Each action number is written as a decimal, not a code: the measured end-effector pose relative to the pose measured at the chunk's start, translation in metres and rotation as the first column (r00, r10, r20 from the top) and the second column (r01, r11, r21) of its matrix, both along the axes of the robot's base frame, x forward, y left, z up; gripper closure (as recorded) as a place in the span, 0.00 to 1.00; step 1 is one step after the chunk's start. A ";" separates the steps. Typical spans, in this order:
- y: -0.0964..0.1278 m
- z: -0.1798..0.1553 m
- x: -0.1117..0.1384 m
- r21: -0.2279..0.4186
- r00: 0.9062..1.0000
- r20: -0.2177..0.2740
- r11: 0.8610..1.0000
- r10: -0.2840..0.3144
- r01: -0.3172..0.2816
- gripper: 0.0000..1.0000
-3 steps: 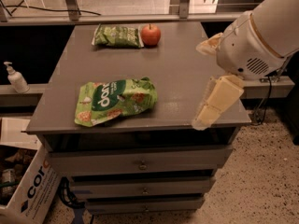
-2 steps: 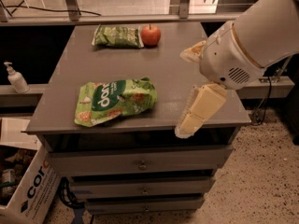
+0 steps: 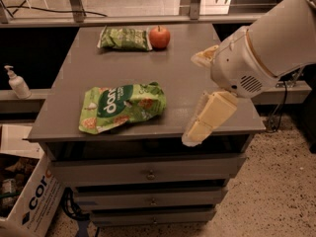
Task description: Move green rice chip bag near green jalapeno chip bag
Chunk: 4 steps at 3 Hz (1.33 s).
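Note:
The green rice chip bag (image 3: pixel 122 106) is bright lime green with big white letters. It lies flat near the front left of the grey table (image 3: pixel 182 78). The green jalapeno chip bag (image 3: pixel 124 37) is smaller and duller and lies at the table's back edge, just left of a red apple (image 3: pixel 160 36). My gripper (image 3: pixel 192 98) hovers over the table's front right part, to the right of the rice chip bag and apart from it. Its two pale fingers (image 3: pixel 210 116) are spread wide with nothing between them. The big white arm housing (image 3: pixel 266 48) fills the right side.
The table stands on a cabinet with drawers (image 3: pixel 150 173). A soap dispenser (image 3: pixel 17 82) stands on a ledge at the left. A cardboard box (image 3: pixel 29 201) sits on the floor at the lower left. A railing runs behind the table.
My arm and gripper have moved left over the table's right part, closer to the rice chip bag. The bags and the apple have not moved.

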<state>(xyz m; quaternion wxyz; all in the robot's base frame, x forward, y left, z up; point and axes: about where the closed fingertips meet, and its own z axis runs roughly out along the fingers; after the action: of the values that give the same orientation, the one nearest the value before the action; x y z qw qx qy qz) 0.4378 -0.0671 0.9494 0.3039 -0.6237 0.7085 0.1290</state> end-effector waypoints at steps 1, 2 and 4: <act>0.015 -0.013 0.013 0.028 1.000 0.029 1.000 -0.007 0.006 0.00; 0.033 -0.024 0.030 0.064 0.998 0.062 0.998 -0.022 0.018 0.00; 0.080 -0.055 0.064 0.069 0.996 0.084 0.998 -0.007 0.001 0.00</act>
<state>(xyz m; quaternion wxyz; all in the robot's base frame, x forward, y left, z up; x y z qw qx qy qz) 0.5021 0.0127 0.8946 0.3550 -0.6163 0.6916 0.1262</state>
